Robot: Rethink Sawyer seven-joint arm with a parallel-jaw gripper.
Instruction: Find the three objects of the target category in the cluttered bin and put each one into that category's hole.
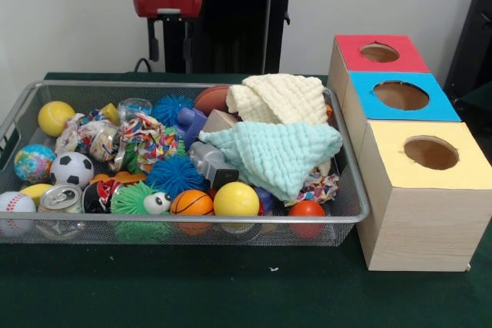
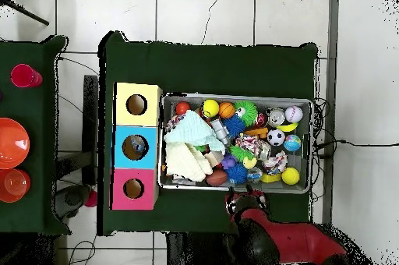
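Pincer point(image 1: 170, 40) behind bin point(image 1: 350, 190), prob. empty.

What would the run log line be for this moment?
gripper: above bin's far edge, holding nothing visible | wire bin: full, two cloths on top | holes: red, blue, yellow

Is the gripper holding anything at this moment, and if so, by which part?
Nothing is held. The gripper hangs behind the bin, above its far rim, with nothing between its fingers, and most objects lie in the bin.
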